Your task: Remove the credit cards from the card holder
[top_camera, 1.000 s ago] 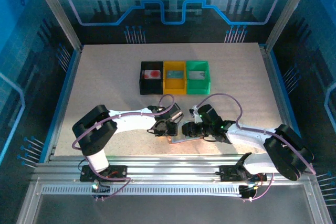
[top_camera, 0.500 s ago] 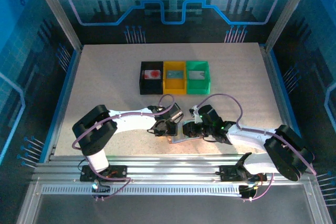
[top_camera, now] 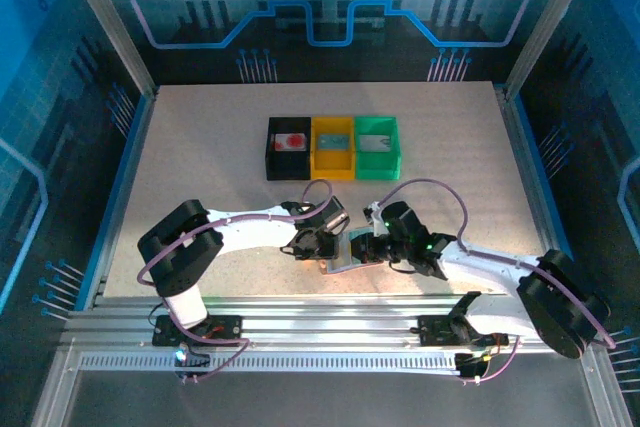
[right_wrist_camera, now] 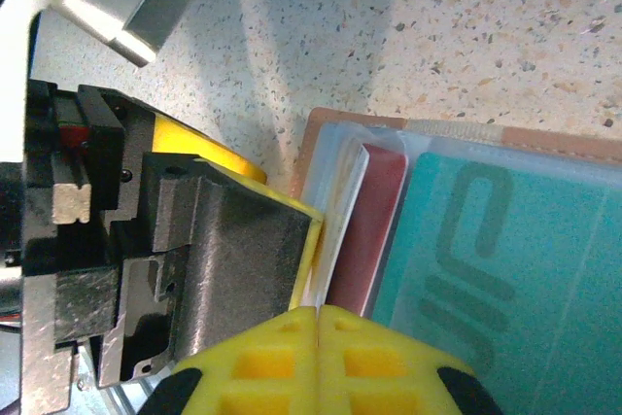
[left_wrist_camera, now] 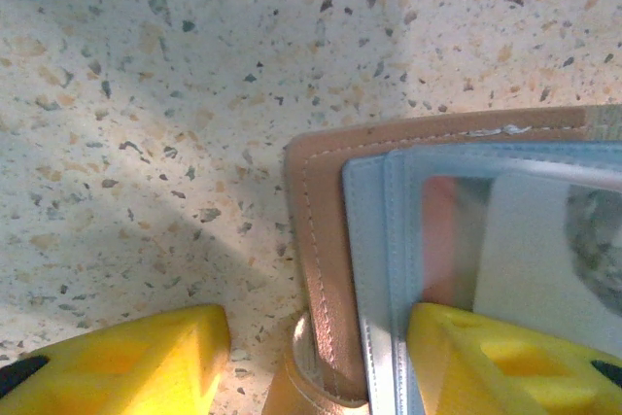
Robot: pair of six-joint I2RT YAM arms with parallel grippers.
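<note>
The salmon-pink card holder (top_camera: pixel 338 265) lies open near the table's front edge, between both grippers. My left gripper (left_wrist_camera: pixel 316 337) is open and straddles its stitched pink edge (left_wrist_camera: pixel 326 230), with one yellow finger (left_wrist_camera: pixel 505 357) resting on the grey-blue lining. In the right wrist view the red card (right_wrist_camera: pixel 374 221) and the teal-green card (right_wrist_camera: pixel 505 250) sit side by side in the holder. My right gripper (right_wrist_camera: pixel 318 310) is shut, its pads meeting at the end of a thin pale edge beside the red card. Whether that edge is pinched is hidden.
Black (top_camera: pixel 289 147), yellow (top_camera: pixel 333 147) and green (top_camera: pixel 377 145) square bins stand in a row mid-table, each with something small inside. The left gripper's dark finger (right_wrist_camera: pixel 233 250) sits right beside the right gripper. Aluminium rails run along the near edge.
My right gripper's jaws have closed fully. The right arm's elbow has swung a little to the right. The left arm has held still.
</note>
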